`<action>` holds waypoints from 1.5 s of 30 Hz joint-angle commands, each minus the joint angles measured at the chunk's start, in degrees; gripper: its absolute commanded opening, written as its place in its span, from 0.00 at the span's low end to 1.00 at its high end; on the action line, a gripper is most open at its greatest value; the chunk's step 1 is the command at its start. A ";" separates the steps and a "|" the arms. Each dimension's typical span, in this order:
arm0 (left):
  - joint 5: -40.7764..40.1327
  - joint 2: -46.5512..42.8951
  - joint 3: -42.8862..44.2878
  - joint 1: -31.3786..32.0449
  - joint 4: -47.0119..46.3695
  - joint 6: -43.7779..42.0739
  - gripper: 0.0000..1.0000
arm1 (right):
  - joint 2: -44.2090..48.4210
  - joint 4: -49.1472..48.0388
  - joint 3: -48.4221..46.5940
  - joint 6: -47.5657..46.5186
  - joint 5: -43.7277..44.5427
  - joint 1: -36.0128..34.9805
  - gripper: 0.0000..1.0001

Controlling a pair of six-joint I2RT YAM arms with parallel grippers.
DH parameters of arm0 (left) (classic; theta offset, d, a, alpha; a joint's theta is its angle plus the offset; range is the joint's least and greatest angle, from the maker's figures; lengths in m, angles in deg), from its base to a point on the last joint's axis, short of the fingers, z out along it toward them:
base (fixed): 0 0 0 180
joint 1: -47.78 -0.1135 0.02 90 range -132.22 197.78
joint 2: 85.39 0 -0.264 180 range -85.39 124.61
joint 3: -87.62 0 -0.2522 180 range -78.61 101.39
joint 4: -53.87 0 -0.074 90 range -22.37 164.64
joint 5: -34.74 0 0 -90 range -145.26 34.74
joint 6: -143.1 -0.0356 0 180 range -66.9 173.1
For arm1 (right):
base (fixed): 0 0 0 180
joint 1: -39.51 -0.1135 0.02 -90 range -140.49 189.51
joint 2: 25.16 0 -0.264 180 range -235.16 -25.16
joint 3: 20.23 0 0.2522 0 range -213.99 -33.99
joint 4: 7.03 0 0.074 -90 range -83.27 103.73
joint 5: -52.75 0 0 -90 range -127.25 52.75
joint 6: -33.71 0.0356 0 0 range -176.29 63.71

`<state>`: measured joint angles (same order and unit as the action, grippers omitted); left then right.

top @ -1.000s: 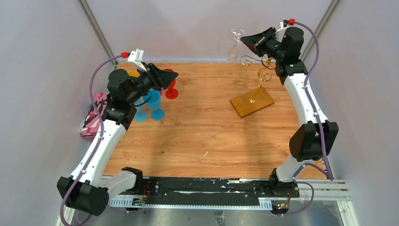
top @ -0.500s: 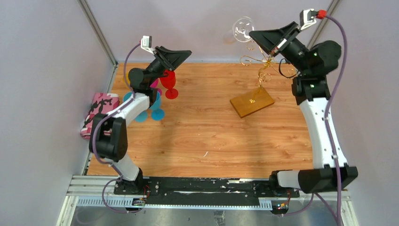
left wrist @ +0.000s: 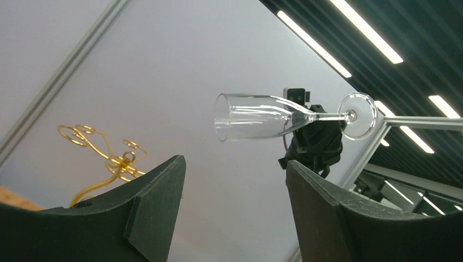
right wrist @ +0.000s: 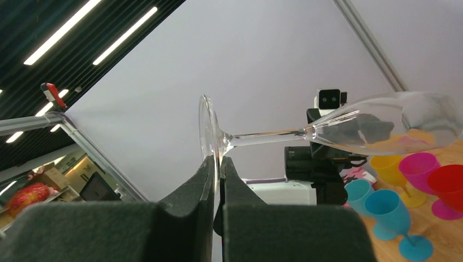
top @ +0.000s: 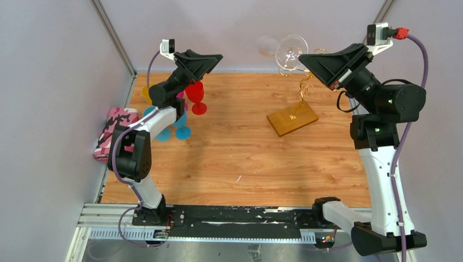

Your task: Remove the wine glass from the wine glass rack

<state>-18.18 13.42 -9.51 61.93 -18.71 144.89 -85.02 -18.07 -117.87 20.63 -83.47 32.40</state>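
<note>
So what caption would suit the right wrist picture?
The right hand pinches the foot of a clear wine glass, held sideways in the air, coloured goblets beyond.

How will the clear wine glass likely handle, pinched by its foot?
Probably fragile: the wine glass is thin, clear, slim-stemmed. It may slip or pivot, since the right gripper pinches only the smooth foot's rim while the bowl juts sideways. Laid on its side, it would likely roll.
</note>
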 commanded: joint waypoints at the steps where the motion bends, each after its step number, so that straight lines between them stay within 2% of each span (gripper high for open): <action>1: -0.96 -1.71 1.87 1.77 -4.56 0.12 0.74 | 0.84 -4.82 2.85 1.94 2.48 -5.30 0.00; 7: -0.72 -1.75 3.63 4.05 -4.56 -0.43 0.77 | 0.33 -2.59 2.50 -2.43 5.42 -14.10 0.00; 29: 2.17 -10.76 -1.87 6.75 -4.50 0.32 0.76 | -1.26 -4.41 2.06 -2.52 6.55 -16.44 0.00; 31: 2.17 -12.28 -2.48 7.02 -4.48 0.08 0.69 | -0.81 -4.29 3.04 -2.65 6.66 -16.44 0.00; 34: 1.90 -14.34 -2.79 7.12 -4.41 0.50 0.42 | 0.18 -4.21 5.35 -2.74 6.84 -16.44 0.00; 38: 2.04 -16.72 -2.76 7.12 -4.42 0.91 0.26 | 0.32 -3.01 7.82 -2.35 6.06 -16.56 0.00; 41: 1.79 -18.50 -3.50 7.12 -4.37 1.43 0.03 | 0.46 -3.11 9.50 -2.25 5.94 -16.79 0.00; 42: 1.70 -19.02 -3.83 7.12 -4.34 1.46 0.00 | 0.38 -2.48 9.62 -2.49 5.77 -16.79 0.00; 45: 1.46 -20.86 -4.97 7.12 -4.29 1.43 0.00 | 0.10 -1.45 10.31 -2.76 5.48 -16.81 0.00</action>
<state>-18.16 -6.98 -12.81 67.83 -19.78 150.24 -82.72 -23.90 -110.46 21.48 -71.29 16.92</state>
